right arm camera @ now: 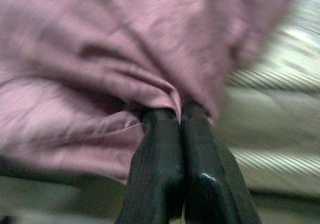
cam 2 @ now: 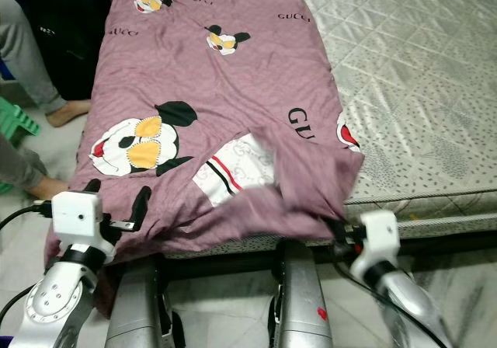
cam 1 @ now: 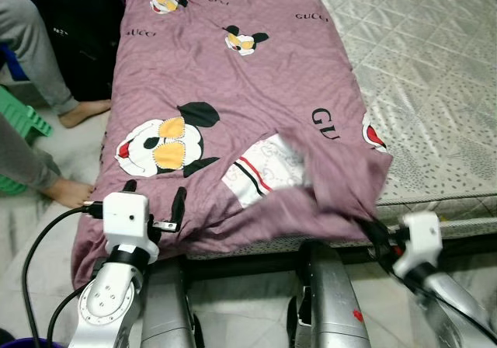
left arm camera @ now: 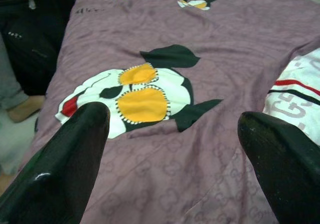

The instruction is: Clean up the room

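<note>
We're mid bed-making: right hand [right arm camera: 179, 115] is pinched tight on the near right corner of the purple blanket [cam 1: 233, 92] on the bed [cam 1: 419, 92], left hand [cam 1: 153, 200] spread wide over its near left edge. Probably next we grab left and pull flat.

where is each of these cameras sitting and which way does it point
Left eye view: on the head, looking forward and down at the purple quilt on the mattress; both silver arms and a person's feet show.
Right eye view: the stereo twin, same scene slightly shifted.
Left wrist view: along the left claw, fingers spread above the quilt's big cartoon print.
Right wrist view: along the right claw, pinched on the quilt's edge.
Shared: the left wrist and eye views both show that print.
</note>
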You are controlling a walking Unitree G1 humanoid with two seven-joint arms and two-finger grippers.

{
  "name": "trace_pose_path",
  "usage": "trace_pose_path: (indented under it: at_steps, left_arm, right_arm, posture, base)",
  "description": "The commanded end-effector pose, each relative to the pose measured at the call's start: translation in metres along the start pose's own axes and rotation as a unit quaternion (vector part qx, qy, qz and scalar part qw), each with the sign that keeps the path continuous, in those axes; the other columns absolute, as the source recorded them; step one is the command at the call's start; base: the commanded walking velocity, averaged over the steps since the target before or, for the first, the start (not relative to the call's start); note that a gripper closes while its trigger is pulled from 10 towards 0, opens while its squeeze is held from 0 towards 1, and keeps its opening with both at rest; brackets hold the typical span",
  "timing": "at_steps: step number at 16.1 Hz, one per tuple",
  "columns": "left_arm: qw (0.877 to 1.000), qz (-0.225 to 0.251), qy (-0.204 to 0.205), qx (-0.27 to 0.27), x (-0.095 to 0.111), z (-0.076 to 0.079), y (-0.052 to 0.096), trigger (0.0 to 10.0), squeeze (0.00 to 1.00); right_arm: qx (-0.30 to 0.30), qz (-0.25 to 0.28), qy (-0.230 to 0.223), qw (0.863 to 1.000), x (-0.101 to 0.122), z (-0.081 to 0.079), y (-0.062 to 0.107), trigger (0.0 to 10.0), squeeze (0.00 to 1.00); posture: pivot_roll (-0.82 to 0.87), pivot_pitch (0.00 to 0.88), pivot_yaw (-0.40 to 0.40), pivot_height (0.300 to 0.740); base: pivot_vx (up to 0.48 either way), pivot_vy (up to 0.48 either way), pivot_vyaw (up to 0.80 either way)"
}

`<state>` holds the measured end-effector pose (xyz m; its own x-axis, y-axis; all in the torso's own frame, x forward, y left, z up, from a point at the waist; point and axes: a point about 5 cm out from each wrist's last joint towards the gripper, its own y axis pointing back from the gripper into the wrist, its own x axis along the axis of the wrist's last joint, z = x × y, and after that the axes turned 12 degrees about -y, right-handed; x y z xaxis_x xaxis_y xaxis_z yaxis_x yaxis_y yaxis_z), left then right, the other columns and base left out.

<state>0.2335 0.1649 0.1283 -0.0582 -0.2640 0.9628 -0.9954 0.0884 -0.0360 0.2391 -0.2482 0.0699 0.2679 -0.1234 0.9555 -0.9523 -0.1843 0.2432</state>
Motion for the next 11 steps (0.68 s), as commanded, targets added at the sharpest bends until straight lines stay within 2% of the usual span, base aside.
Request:
trace_pose_path:
  at_steps: [1, 2, 4, 6, 7, 8, 11]
  left_arm:
    - [1.0, -0.011, 0.001, -0.01, -0.004, 0.001, 0.0, 10.0, 0.0]
    - [1.0, -0.011, 0.001, -0.01, -0.004, 0.001, 0.0, 10.0, 0.0]
    - [1.0, -0.012, 0.0, -0.012, -0.005, 0.001, -0.001, 10.0, 0.0]
    - [1.0, -0.012, 0.0, -0.011, -0.005, 0.001, -0.002, 10.0, 0.0]
    - [1.0, -0.012, 0.0, -0.011, -0.005, 0.0, -0.002, 10.0, 0.0]
    - [1.0, -0.012, 0.0, -0.011, -0.005, 0.001, -0.003, 10.0, 0.0]
    - [1.0, -0.012, 0.003, -0.013, -0.005, 0.003, -0.003, 10.0, 0.0]
  right_arm:
    - [-0.063, -0.013, 0.034, 0.997, -0.003, 0.016, 0.004, 10.0, 0.0]
    - [-0.083, -0.003, 0.032, 0.996, 0.001, 0.019, 0.003, 10.0, 1.0]
    - [-0.158, 0.054, 0.038, 0.985, 0.025, 0.03, -0.001, 10.0, 1.0]
    - [-0.16, 0.102, 0.039, 0.981, 0.046, 0.025, -0.004, 10.0, 1.0]
    - [-0.158, 0.11, 0.053, 0.98, 0.052, 0.021, -0.004, 10.0, 1.0]
    - [-0.162, 0.118, 0.105, 0.974, 0.063, 0.015, -0.002, 10.0, 1.0]
    - [-0.18, 0.089, 0.114, 0.973, 0.054, 0.019, 0.001, 10.0, 1.0]
  posture:
    - [0.08, 0.205, 0.065, 0.528]
    - [0.08, 0.203, 0.069, 0.528]
    - [0.08, 0.201, 0.069, 0.528]
    - [0.08, 0.201, 0.069, 0.528]
    - [0.08, 0.201, 0.069, 0.528]
    - [0.07, 0.201, 0.065, 0.528]
    - [0.06, 0.2, 0.065, 0.528]
  base:
    - [0.0, 0.0, 0.0]
    - [0.0, 0.0, 0.0]
    - [0.0, 0.0, 0.0]
    - [0.0, 0.0, 0.0]
    - [0.0, 0.0, 0.0]
    - [0.0, 0.0, 0.0]
    - [0.0, 0.0, 0.0]
